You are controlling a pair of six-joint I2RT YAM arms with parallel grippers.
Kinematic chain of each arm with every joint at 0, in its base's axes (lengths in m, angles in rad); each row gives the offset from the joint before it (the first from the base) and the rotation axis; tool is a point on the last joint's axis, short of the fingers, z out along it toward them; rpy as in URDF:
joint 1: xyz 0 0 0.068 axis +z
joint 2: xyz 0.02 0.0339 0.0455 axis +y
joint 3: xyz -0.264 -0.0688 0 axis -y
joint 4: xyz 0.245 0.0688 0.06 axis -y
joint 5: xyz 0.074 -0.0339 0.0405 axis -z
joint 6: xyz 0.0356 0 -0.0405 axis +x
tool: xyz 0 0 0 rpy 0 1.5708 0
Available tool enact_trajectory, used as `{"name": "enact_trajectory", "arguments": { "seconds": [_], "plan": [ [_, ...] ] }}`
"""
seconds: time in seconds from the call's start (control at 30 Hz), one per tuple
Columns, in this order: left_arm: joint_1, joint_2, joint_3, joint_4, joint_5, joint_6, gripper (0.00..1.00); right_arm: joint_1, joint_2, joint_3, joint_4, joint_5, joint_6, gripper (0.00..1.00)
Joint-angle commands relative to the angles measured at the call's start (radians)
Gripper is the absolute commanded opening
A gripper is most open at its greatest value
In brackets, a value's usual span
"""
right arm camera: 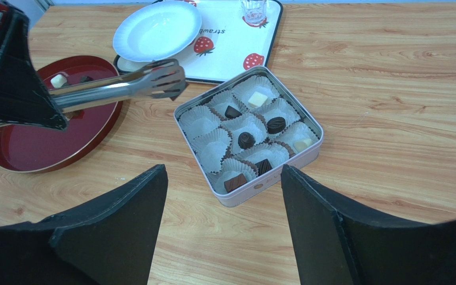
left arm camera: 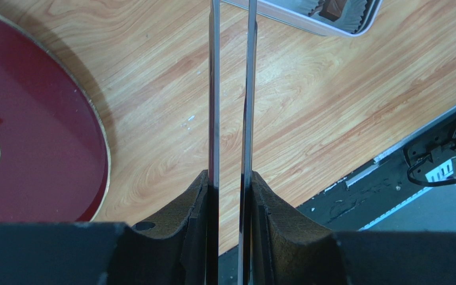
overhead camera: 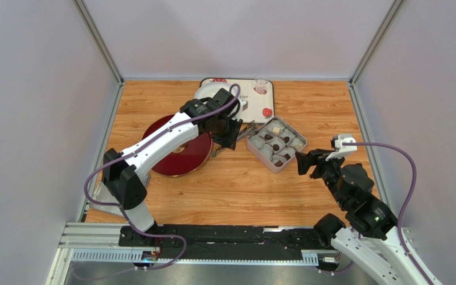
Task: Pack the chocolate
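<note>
Chocolate (right arm camera: 246, 140) lies mostly in the square tin (right arm camera: 310, 155) near the middle of the table (right arm camera: 391, 89). The tin has nine white paper cups (right arm camera: 196, 122). In the right wrist view seven of them each hold one piece: five dark or brown and two cream. The two cups on the tin's 9 o'clock side hold none. Two more pieces, one cream and one dark, rest on the red plate (right arm camera: 46, 139), which sits at 9 o'clock from the tin.

The left gripper (left arm camera: 230, 184) is closed to a narrow gap on a pair of metal tongs (right arm camera: 129, 86). Its fingers (left arm camera: 275, 219) press on the outer sides of the two arms, which run close together and nearly parallel. In the top view the tongs' tips sit just beside the tin's corner at about 10 o'clock. Whether they touch it cannot be told.

The right gripper (right arm camera: 223, 168) stands at about 4 o'clock from the tin with its fingers (right arm camera: 117, 231) spread wide. It holds nothing, and the tin shows in the gap between them, apart from both.

A white bowl (right arm camera: 156, 29) sits on a strawberry-printed tray (right arm camera: 236, 44) at 11 o'clock from the tin. A small clear glass (right arm camera: 253, 9) stands at the tray's far edge.
</note>
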Motion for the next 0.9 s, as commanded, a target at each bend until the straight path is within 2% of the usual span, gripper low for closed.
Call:
{"name": "enact_trajectory", "arguments": {
  "seconds": [0.0, 0.37, 0.87],
  "plan": [
    [-0.026, 0.048, 0.071, 0.028, -0.007, 0.065, 0.31, 0.002, -0.012, 0.008, 0.046, -0.015, 0.007, 0.75],
    [-0.034, 0.094, 0.039, 0.037, -0.047, 0.1, 0.31, 0.002, 0.001, 0.016, 0.039, -0.038, -0.011, 0.75],
    [-0.037, 0.18, 0.099, 0.019, -0.03, 0.143, 0.31, 0.007, 0.004, 0.008, 0.039, -0.025, -0.034, 0.76]
  ]
}}
